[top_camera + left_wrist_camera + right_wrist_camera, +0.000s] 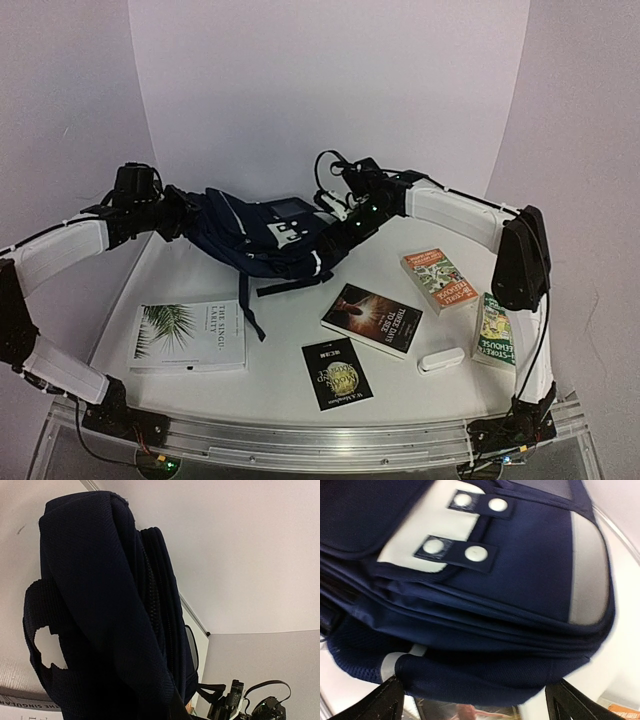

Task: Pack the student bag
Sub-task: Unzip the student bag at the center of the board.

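The student bag [262, 240]: matt navy woven cloth, smooth white patches [425, 545], glossy studs [476, 553]. My right pincer [476, 705]: matt black plastic fingers [382, 705]. Book cover [372, 319]: glossy paper. Desk [270, 370]: smooth matt white.

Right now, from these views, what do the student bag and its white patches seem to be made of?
Student bag: woven navy textile, matte, probably nylon or polyester; the left wrist view shows a fine weave. White patches: smooth, slightly glossy, maybe faux leather or plastic, with round studs; blur leaves it open.
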`<state>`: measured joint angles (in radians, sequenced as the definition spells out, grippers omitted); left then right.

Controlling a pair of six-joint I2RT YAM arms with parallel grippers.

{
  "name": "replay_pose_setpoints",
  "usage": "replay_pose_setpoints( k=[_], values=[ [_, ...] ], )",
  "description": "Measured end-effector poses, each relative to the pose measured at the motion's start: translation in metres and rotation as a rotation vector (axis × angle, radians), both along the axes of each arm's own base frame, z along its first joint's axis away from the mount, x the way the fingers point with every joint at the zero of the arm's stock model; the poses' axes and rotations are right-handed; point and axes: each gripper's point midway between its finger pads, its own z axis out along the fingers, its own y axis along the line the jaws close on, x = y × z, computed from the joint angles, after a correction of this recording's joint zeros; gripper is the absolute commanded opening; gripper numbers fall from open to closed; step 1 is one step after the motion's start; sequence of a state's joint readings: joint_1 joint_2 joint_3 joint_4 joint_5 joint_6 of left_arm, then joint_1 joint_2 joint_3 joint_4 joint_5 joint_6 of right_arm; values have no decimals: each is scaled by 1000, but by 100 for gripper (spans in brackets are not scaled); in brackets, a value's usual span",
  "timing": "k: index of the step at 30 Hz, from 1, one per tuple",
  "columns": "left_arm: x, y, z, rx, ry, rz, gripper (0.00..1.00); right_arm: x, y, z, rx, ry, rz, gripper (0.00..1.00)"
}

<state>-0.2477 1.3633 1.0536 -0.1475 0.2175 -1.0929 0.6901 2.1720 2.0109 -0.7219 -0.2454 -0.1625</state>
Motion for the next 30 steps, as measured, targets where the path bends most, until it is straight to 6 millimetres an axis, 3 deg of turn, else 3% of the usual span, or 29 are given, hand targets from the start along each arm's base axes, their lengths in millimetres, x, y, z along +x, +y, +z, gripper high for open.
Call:
replay_pose_setpoints(
  k=[5,9,14,21,27,30],
  values=[
    [-18,16,-5,39,3,95,0,24,-3,-12,-28,-48,-38,98],
    [-22,19,-15,53,22,146,0,26,-5,-10,-14,-45,-35,98],
    [-23,-10,-22,69,13,118,0,2,10,14,106,24,36,98],
    [-25,-50,-34,101,-4,65,1,-42,55,63,246,47,156,90],
    [-29,-74,-32,100,-41,30,2,-47,95,97,326,-9,188,85],
    [-31,-84,-31,98,-54,17,3,-48,108,97,330,-21,183,83]
  ],
)
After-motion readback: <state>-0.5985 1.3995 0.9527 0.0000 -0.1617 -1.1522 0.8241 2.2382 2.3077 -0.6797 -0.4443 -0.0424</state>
